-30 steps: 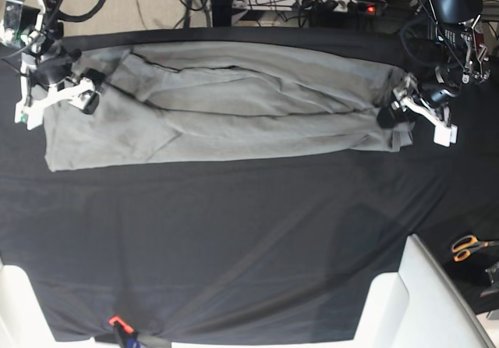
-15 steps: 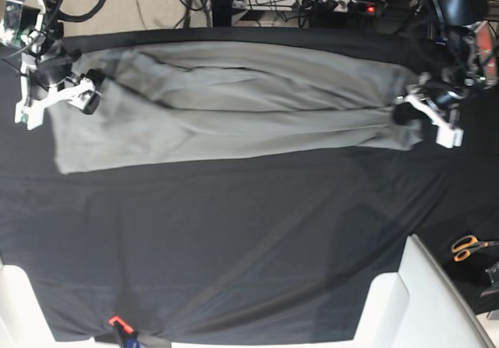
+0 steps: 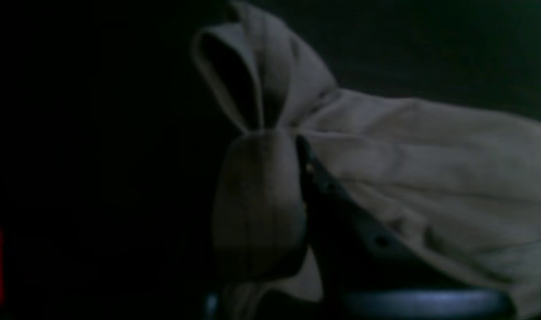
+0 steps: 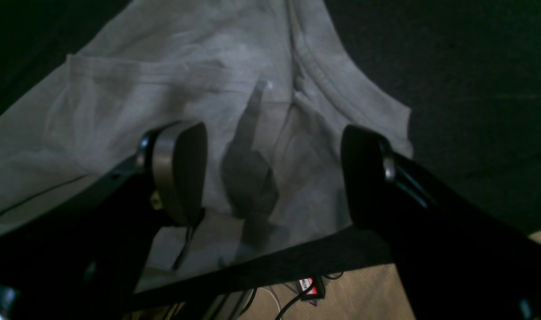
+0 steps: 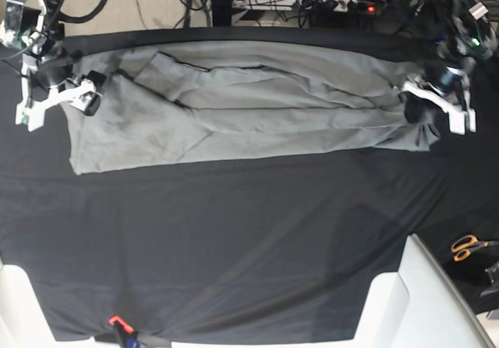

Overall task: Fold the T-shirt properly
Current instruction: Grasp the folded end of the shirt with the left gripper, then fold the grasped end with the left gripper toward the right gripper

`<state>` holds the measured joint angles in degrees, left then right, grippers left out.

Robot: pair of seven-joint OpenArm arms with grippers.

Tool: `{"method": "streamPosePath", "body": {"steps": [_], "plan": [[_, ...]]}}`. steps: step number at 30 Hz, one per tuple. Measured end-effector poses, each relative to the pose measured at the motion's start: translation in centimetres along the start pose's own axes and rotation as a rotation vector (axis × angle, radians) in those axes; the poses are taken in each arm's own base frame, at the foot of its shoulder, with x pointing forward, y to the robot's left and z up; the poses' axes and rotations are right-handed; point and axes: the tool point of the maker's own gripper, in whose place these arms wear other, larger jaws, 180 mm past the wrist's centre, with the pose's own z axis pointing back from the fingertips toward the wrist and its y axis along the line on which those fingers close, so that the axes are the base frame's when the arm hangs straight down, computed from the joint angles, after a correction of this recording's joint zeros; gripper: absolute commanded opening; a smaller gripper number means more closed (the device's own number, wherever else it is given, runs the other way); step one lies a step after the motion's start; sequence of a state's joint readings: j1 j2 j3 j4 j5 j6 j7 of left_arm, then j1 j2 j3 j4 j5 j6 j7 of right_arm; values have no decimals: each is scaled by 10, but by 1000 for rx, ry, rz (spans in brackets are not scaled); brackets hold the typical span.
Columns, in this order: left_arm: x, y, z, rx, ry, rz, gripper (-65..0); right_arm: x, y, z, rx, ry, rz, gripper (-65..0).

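T-shirt (image 5: 249,102) lies lengthwise across the table, left jaws clamped on its end, right jaws spread wide.

Light-grey T-shirt (image 5: 249,106) stretched lengthwise across the far half of a black-covered table, folded into a long band with creases and overlapping layers running along it. One end bunched and puckered into a gathered knot of cloth (image 3: 270,133), lifted slightly off the surface; the other end lying flat, a ribbed hem edge and seams visible (image 4: 235,89). Near long edge fairly straight, far edge close to the table's back border.
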<state>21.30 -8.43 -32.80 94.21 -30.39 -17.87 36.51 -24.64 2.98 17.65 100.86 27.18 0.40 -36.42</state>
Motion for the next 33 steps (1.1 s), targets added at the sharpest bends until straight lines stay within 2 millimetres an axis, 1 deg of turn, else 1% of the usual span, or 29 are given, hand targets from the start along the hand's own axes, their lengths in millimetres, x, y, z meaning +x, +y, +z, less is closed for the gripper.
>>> {"method": "streamPosePath", "body": {"steps": [3, 5, 6, 13, 16, 20, 22, 26, 29, 33], "plan": [[8, -11, 7, 32, -54, 63, -650, 0, 0, 0, 0, 0, 0, -219], [11, -20, 6, 54, -68, 104, -650, 0, 0, 0, 1, -1, 0, -219], [8, -28, 3, 41, -63, 110, -650, 0, 0, 0, 0, -1, 1, -219], [-25, -81, -13, -17, 45, 144, -650, 0, 0, 0, 0, 0, 1, -219], [-32, -110, -17, -87, 74, 126, -650, 4, -4, 1, -6, -4, 16, -219], [-34, -139, -24, -155, 86, 102, -650, 6, -7, 1, -12, -8, 25, -219], [-41, -153, -29, -187, 111, 88, -650, 5, -6, 1, -10, -5, 24, -219], [-61, -170, -38, -224, 179, 68, -650, 7, -7, 1, -11, -8, 25, -219], [-68, -182, -44, -248, 201, 49, -650, 6, -6, 1, -10, -7, 25, -219], [-72, -195, -48, -277, 219, 27, -650, 6, -6, 1, -10, -8, 25, -219]]}}
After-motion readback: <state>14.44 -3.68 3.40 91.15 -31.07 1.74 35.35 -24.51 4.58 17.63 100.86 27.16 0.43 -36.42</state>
